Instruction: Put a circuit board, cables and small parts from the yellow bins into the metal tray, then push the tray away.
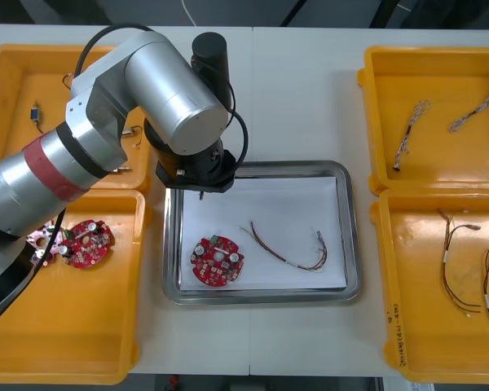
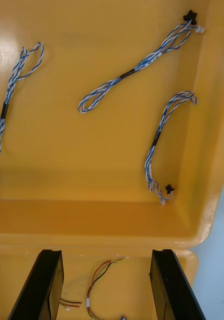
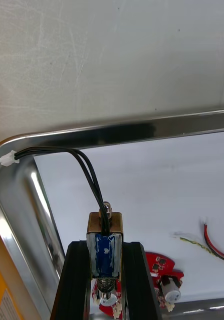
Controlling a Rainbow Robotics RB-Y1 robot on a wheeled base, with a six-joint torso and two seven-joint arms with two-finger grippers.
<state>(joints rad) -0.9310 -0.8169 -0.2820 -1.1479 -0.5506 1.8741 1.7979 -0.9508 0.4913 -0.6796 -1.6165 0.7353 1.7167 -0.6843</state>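
My left gripper (image 1: 200, 192) hangs over the far-left corner of the metal tray (image 1: 342, 175). In the left wrist view the left gripper (image 3: 105, 246) is shut on a small metal part (image 3: 105, 247) with a blue body and a brass top; its two black leads end in a white plug (image 3: 8, 158) over the tray's rim (image 3: 142, 130). A round red circuit board (image 1: 218, 261) and a red and yellow cable (image 1: 292, 249) lie on the tray's white inside. My right gripper (image 2: 105, 262) is open above the wall between the two right bins, with twisted blue and white cables (image 2: 137, 67) beyond its fingers.
Yellow bins flank the tray. The lower left bin (image 1: 65, 326) holds more red circuit boards (image 1: 85, 242); the upper left bin (image 1: 16, 90) has small metal parts. The upper right bin (image 1: 375, 114) holds blue and white cables (image 1: 409, 133), the lower right bin (image 1: 391, 326) red and yellow cables (image 1: 452, 261).
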